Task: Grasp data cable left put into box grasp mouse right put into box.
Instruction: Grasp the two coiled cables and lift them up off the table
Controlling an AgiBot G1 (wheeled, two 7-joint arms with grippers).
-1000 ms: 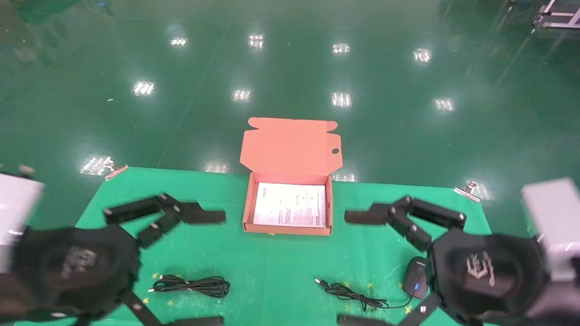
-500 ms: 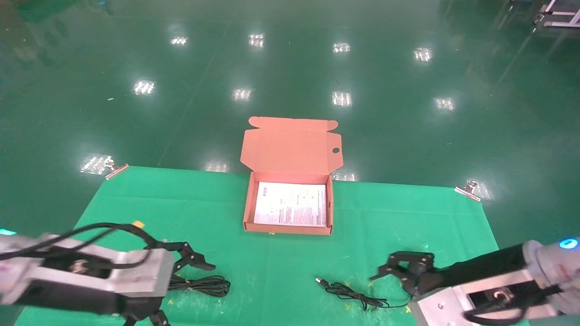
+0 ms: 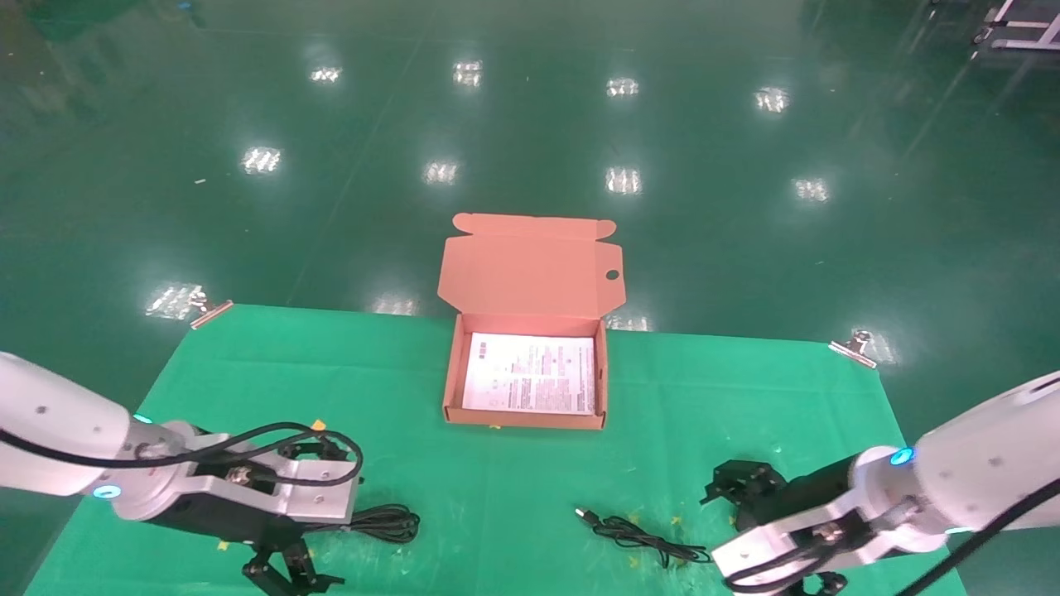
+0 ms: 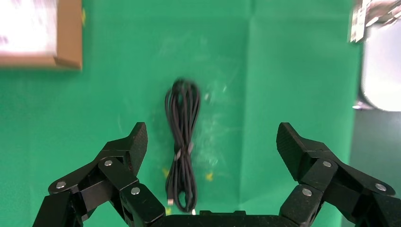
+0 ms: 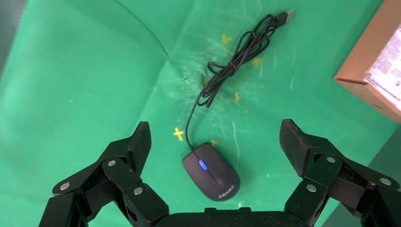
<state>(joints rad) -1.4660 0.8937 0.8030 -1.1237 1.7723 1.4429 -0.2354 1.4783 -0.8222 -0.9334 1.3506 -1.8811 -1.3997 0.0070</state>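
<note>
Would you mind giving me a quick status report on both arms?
Left gripper open above the data cable. Right gripper open above the mouse. Box open, only a printed sheet inside. Nothing in the way.

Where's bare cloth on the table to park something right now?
Free: the green cloth between the box front and the two cords, and both far corners beside the box. Crowded: the left gripper over the data cable; the right gripper over the mouse.

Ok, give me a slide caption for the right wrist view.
Open right gripper poised over the mouse, its cord trailing toward the box.
</note>
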